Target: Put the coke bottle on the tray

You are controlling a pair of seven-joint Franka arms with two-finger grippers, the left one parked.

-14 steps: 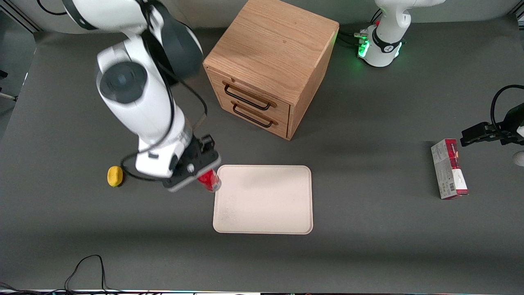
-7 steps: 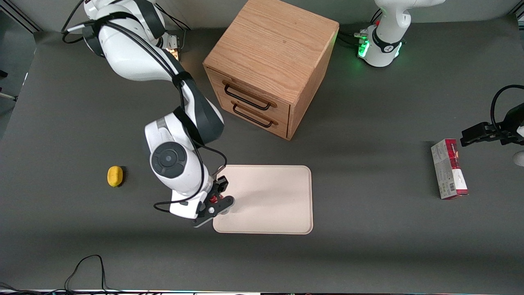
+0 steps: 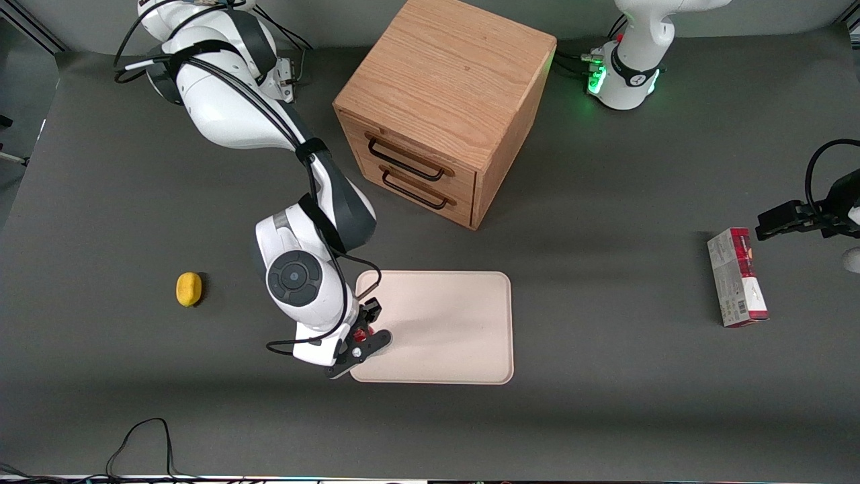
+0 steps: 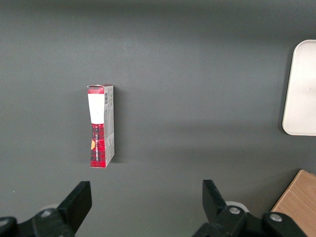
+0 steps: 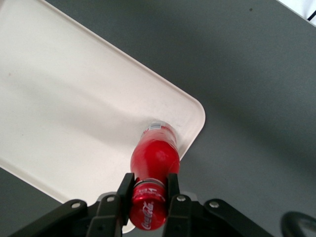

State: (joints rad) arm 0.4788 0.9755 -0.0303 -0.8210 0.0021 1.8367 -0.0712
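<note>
A dark tabletop [image 3: 605, 417] carries everything. A wooden cabinet [image 3: 443, 101] stands farther from the front camera than the claw. The tray [image 3: 450, 329] lies directly below the claw, at its corner nearest the working arm's end. A carton [image 3: 737, 277] lies toward the parked arm's end. The bottle [image 5: 154, 160] is gripped near its cap by the claw [image 5: 149, 190], base over the tray. A lemon [image 3: 189, 289] sits near the claw.

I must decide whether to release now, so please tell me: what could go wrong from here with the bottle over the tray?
1. The hand grips the coke bottle by its cap end, with the base over the tray's corner, close to the rim; released here, it may topple off the tray.
2. The bottle looks nearly upright, but it may still fall over and roll.
</note>
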